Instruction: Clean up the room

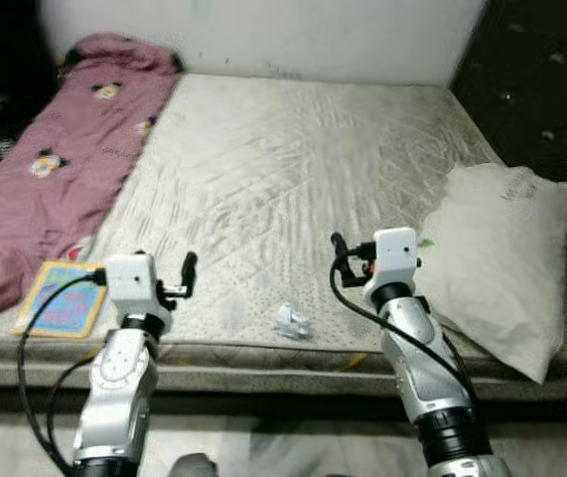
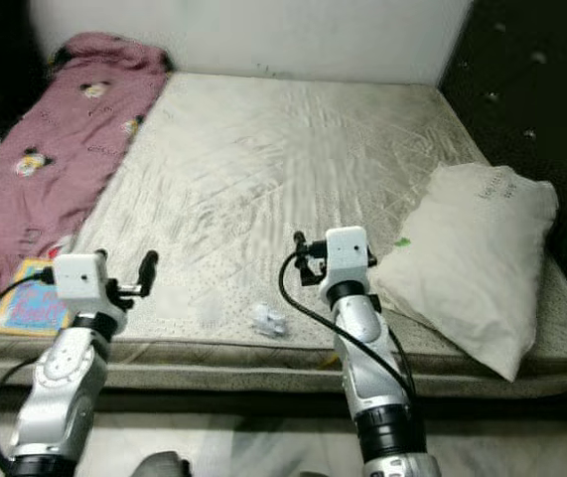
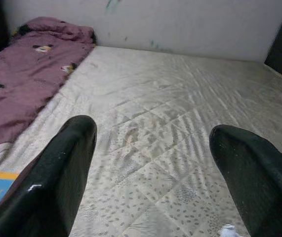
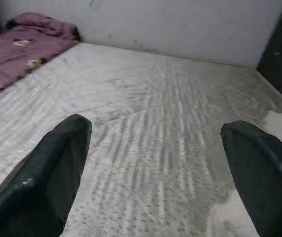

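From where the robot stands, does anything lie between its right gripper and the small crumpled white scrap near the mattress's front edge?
Nothing visible does. The small crumpled white scrap lies on bare quilted mattress, just ahead and left of the open right gripper.

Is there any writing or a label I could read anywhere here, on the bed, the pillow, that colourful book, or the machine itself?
No text here can be read.
Pillow: faint grey marks near its top, too blurred to read.
Colourful book: bright cover print, too small and blurred to make out.
Pink blanket: cartoon figures, no words visible.
Mattress: a stitched pattern, no visible label.
Left pincer and right pincer: no legible marking.
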Controlling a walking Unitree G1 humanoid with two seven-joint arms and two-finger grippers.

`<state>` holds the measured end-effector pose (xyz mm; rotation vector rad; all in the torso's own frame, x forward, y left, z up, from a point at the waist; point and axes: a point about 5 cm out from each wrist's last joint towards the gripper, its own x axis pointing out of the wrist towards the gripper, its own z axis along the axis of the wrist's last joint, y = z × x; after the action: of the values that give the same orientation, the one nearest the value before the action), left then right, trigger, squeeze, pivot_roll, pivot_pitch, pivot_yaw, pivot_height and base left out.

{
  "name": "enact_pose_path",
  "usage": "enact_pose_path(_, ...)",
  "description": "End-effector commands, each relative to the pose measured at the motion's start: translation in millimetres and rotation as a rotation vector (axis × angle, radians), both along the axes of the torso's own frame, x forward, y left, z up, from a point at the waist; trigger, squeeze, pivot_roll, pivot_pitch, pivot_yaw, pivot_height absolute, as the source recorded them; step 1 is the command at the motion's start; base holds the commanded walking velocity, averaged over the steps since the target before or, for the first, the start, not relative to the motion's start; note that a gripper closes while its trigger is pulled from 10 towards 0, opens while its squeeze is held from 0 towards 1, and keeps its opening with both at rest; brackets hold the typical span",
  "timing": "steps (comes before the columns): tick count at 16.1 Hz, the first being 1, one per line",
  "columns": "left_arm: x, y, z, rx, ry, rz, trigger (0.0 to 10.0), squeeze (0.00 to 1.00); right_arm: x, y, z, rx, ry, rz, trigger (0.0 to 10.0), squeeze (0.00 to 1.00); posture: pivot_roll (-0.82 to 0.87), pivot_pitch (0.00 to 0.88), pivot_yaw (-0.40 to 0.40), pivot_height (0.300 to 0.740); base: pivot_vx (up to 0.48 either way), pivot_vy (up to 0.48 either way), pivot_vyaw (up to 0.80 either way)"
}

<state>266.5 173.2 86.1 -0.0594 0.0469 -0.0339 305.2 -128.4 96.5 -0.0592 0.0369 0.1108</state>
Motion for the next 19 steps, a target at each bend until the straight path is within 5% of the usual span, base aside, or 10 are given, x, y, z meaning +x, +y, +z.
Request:
enact_pose_path(1, 1.1, -2.4, 3.9, -0.007, -0.017, -0.010, 10.0, 0.00, 1.3, -2.3, 0.7, -0.001, 0.001, -0.002, 10.0, 0.00, 0.10, 0.000, -0.058, 0.740, 0.000, 0.000, 0.00)
enact_pose_path(12, 1.3, -3.2, 5.8, -0.016, -0.029, -0.026, 10.0, 0.00, 0.9, -1.4, -0.3, -0.008, 0.005, -0.006, 10.0, 0.00, 0.10, 0.000, -0.054, 0.740, 0.307, 0.000, 0.00)
enact_pose_path(19, 2.0, -3.2, 2.0, -0.024, 0.002, -0.005, 10.0, 0.00, 0.9, -2.6, -1.1, -0.009, 0.010, -0.010, 10.0, 0.00, 0.10, 0.000, -0.056, 0.740, 0.000, 0.000, 0.00)
